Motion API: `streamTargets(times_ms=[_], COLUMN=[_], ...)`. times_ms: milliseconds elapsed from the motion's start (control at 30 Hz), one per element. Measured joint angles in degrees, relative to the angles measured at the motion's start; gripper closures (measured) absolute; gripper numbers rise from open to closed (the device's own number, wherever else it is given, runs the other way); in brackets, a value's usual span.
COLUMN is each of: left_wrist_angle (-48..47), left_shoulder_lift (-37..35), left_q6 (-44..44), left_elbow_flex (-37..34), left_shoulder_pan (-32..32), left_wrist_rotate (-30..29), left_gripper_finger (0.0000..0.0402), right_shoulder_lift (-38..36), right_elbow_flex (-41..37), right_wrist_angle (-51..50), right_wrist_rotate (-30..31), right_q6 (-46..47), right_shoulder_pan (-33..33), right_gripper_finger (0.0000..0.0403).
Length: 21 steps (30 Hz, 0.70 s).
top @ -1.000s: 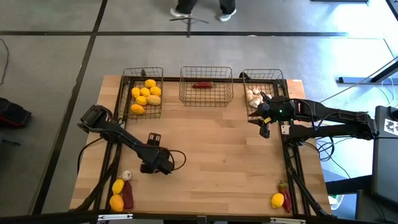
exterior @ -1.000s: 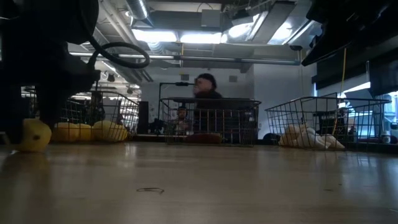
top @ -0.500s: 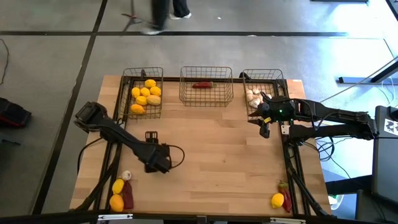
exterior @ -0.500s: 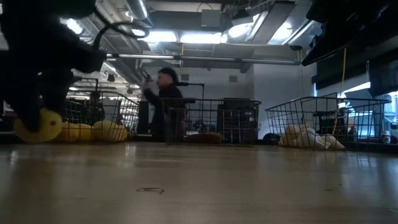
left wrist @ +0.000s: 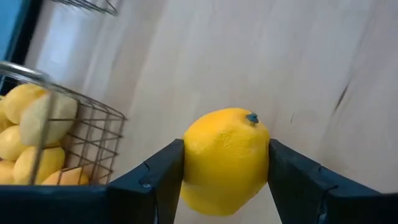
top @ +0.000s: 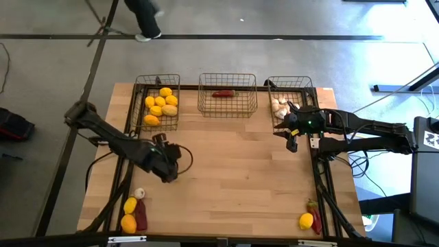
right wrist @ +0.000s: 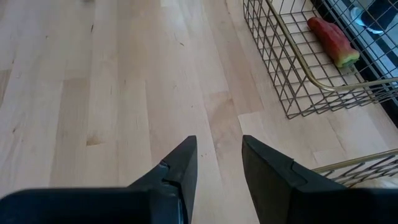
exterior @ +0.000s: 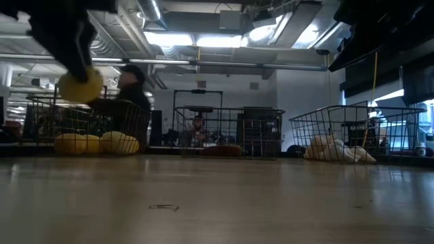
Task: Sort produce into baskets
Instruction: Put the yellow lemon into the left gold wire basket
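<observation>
My left gripper (top: 167, 165) is shut on a yellow lemon (left wrist: 227, 158), which hangs high above the wooden table (top: 240, 171) in the low view (exterior: 80, 86). It is a little short of the left basket (top: 159, 103), which holds several lemons. The middle basket (top: 227, 95) holds a red chili pepper (right wrist: 333, 40). The right basket (top: 288, 101) holds garlic bulbs (top: 279, 106). My right gripper (right wrist: 217, 165) waits open over bare wood beside the right basket (top: 291, 140), with nothing between its fingers. My left gripper pinches the lemon by its two opposite sides (left wrist: 189, 155) between the two fingers. The fingers slant downward. The lemon is lifted clear of the table, and its stem nub (left wrist: 252, 117) points away from the wrist.
At the near left corner lie a garlic bulb (top: 139, 194), two lemons (top: 129, 214) and a chili pepper (top: 141, 217). A lemon (top: 306, 221) and a chili pepper (top: 314, 209) lie at the near right. A person walks on the floor beyond the table (exterior: 129, 102).
My left gripper has risen with the lemon, from just above the table to well above it. It has also gone toward the far edge and the left basket, rolling its wrist as it went. My right arm has kept still.
</observation>
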Motion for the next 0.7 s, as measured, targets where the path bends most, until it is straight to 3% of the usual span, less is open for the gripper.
streamTargets(times_ms=[400,700], left_wrist_angle=[-0.2,-0.9], left_shoulder_lift=[-15.0,-20.4], left_q6=[-11.8,-18.1], left_elbow_flex=[0.0,0.0], left_shoulder_pan=[0.2,5.8], left_wrist_rotate=[-9.7,-14.0], left_gripper_finger=[0.0205,0.0205], right_shoulder_lift=[0.0,0.0], right_elbow_flex=[0.0,0.0], right_wrist_angle=[-0.1,-0.2], right_wrist_rotate=[0.0,0.0], right_q6=[0.0,0.0], right_shoulder_pan=[0.0,0.0], right_gripper_finger=[0.0278,0.0278])
